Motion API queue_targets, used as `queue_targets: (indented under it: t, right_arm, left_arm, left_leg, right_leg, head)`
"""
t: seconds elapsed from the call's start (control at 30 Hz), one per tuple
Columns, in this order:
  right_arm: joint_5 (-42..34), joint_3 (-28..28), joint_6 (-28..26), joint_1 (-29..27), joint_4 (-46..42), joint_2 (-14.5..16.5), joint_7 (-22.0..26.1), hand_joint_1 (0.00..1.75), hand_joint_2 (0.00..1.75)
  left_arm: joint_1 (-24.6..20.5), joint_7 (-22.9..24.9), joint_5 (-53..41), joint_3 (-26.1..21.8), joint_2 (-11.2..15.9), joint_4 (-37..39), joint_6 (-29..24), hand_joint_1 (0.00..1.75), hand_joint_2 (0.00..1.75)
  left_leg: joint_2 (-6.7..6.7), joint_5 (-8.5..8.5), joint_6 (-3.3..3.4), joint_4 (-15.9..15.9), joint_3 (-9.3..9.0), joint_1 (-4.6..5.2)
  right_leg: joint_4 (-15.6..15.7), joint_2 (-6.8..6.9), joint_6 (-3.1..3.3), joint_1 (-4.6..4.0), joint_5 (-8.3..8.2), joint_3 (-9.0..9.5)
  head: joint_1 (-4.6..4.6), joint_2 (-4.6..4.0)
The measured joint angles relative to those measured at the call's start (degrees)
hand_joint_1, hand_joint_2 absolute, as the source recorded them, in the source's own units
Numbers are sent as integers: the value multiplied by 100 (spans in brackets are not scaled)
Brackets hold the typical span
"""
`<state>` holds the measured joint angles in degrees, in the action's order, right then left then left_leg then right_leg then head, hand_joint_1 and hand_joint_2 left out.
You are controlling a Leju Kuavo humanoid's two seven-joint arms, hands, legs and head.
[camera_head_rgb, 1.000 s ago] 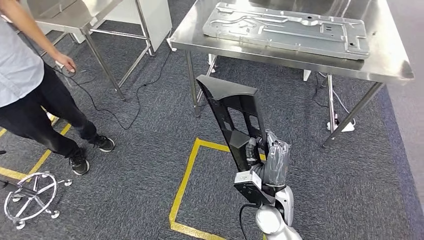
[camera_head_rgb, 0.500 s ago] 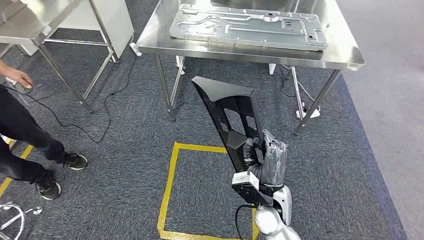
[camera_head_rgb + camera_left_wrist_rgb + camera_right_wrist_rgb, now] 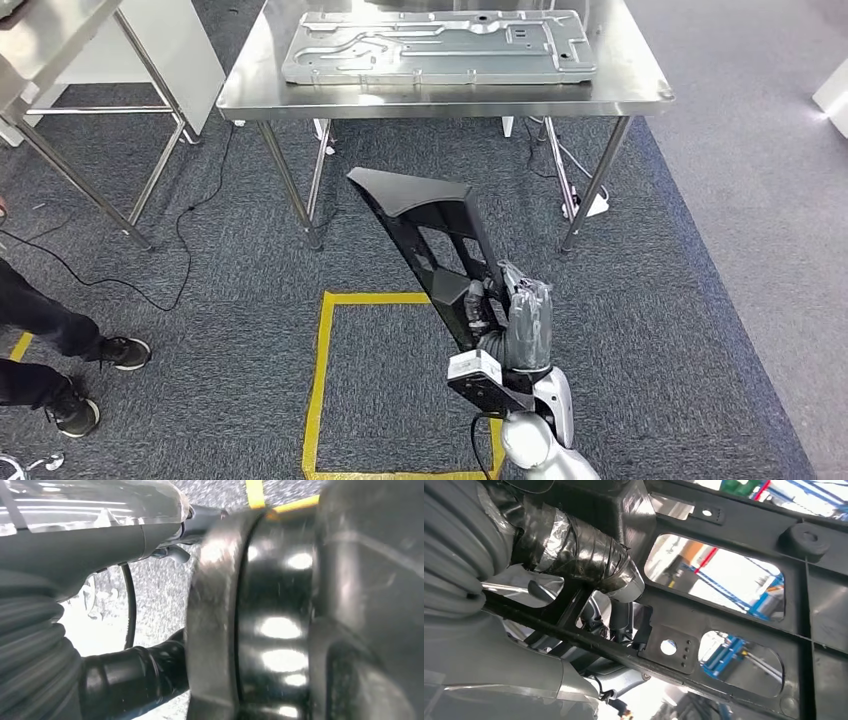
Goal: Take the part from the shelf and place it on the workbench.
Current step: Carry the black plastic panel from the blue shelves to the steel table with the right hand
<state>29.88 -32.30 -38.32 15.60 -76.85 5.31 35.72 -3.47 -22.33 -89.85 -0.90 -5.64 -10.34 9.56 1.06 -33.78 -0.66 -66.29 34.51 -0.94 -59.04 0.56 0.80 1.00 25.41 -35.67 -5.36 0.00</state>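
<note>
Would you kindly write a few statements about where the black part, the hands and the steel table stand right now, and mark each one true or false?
1. The right hand holds the black part. True.
2. The black part lies on the steel table. False: it is held above the carpet, short of the table.
3. A grey metal plate lies on the table. True.
4. A red square is taped on the floor. False: the floor square is yellow.

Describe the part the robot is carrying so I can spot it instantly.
Find the steel workbench at the top of the head view, then drop to the yellow floor square. Above it the right hand holds a black part, long and full of cutouts, unlike the flat silver plate.
</note>
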Motion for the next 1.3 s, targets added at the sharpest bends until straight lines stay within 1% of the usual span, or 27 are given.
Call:
queue_targets:
  t: [0.03, 0.07, 0.1, 0.13, 0.17, 0.2, 0.23, 0.27, 0.3, 0.4, 0.43, 0.53, 0.77, 1.0, 1.23, 1.27, 1.3]
  right_arm:
    - [13, -51, -11, 14, 3, -5, 5, 175, 175]
    - [22, -91, -20, 18, 6, -11, 9, 175, 175]
    - [29, -121, -27, 19, 10, -18, 12, 175, 175]
    - [34, -142, -32, 20, 13, -24, 13, 175, 175]
    - [40, -156, -36, 24, 14, -28, 13, 175, 175]
    - [45, -166, -41, 29, 14, -29, 13, 175, 175]
    - [49, -174, -49, 36, 13, -31, 13, 175, 175]
    - [53, -181, -56, 41, 13, -32, 13, 175, 175]
    - [57, -186, -64, 45, 13, -36, 14, 175, 175]
    - [61, -192, -75, 49, 13, -51, 15, 175, 175]
    - [61, -193, -75, 51, 13, -55, 15, 175, 175]
    - [60, -205, -77, 68, 13, -62, 15, 175, 175]
    - [28, -256, -81, 108, 7, -63, 32, 175, 175]
    - [-6, -276, -82, 123, 7, -63, 44, 175, 175]
    - [-14, -312, -75, 187, 7, -78, 47, 175, 175]
    - [-14, -322, -74, 198, 7, -84, 47, 175, 175]
    - [-14, -330, -73, 208, 7, -88, 48, 175, 175]
  left_arm:
    - [-2, -16, 0, 15, 6, 0, 11, 0, 175]
    - [-6, -26, 1, 30, 13, 0, 17, 0, 175]
    - [-11, -32, 1, 45, 20, 0, 21, 0, 175]
    - [-15, -34, 2, 58, 25, 0, 26, 0, 175]
    - [-18, -34, 3, 72, 27, 0, 31, 0, 175]
    - [-20, -33, 3, 84, 28, 0, 37, 0, 175]
    - [-20, -33, 3, 94, 28, 0, 42, 0, 175]
    - [-20, -36, 4, 101, 28, 0, 46, 0, 175]
    - [-20, -39, 4, 104, 26, 0, 50, 0, 175]
    - [-24, -51, 8, 107, 19, 0, 52, 0, 175]
    - [-25, -55, 8, 108, 19, 0, 52, 0, 175]
    - [-27, -64, 9, 120, 18, 0, 52, 0, 175]
    - [-38, -69, 9, 160, 19, 0, 52, 0, 175]
    - [-56, -72, 9, 235, 21, 0, 58, 0, 175]
    - [-68, -80, 9, 275, 22, 0, 73, 0, 175]
    - [-70, -81, 9, 281, 23, 0, 75, 0, 175]
    - [-72, -82, 9, 286, 25, 0, 78, 0, 175]
  left_leg:
    - [-37, -159, -4, -404, 202, 1]
    - [-53, -231, -6, -703, 360, 2]
    - [-57, -198, -2, -822, 439, 2]
    - [-58, -47, 8, -693, 403, 2]
    - [-61, 176, 22, -373, 278, 1]
    - [-75, 369, 42, 21, 115, 2]
    - [-92, 509, 63, 372, -26, 9]
    - [-108, 579, 85, 601, -116, 17]
    - [-122, 588, 100, 705, -151, 21]
    - [-127, 616, 120, 735, -149, 37]
    - [-130, 617, 133, 735, -150, 47]
    - [-131, 621, 171, 734, -147, 56]
    - [-131, 619, 202, 730, -143, 67]
    - [-131, 619, 204, 730, -145, 68]
    - [-131, 619, 202, 732, -147, 64]
    - [-131, 618, 205, 728, -145, 67]
    - [-132, 616, 223, 730, -145, 73]
  right_leg:
    - [-2, -15, 18, -13, 7, 4]
    - [-5, -37, 28, -27, 13, 11]
    - [-9, -62, 34, -39, 19, 19]
    - [-14, -89, 35, -45, 24, 30]
    - [-20, -117, 29, -47, 30, 42]
    - [-29, -143, 17, -50, 38, 49]
    - [-46, -167, -2, -59, 46, 47]
    - [-56, -185, -28, -67, 47, 38]
    - [-68, -194, -35, -81, 52, 25]
    - [-63, -193, -8, -86, 44, 16]
    - [-50, -192, -11, -78, 34, 23]
    - [-12, -191, -50, -73, 10, 41]
    - [15, -190, -124, -63, -5, 49]
    - [14, -188, -137, -65, 0, 47]
    - [7, -188, -135, -77, 2, 44]
    - [14, -188, -139, -74, -2, 45]
    - [29, -189, -157, -62, -10, 51]
  head:
    - [3, 0]
    - [2, 0]
    - [3, 0]
    - [3, 0]
    - [3, 0]
    - [2, 0]
    - [1, 0]
    - [1, 0]
    - [-1, 0]
    - [-2, 0]
    - [-2, 0]
    - [-2, 0]
    - [-2, 0]
    - [-2, 0]
    - [-2, 0]
    - [-2, 0]
    - [-1, 0]
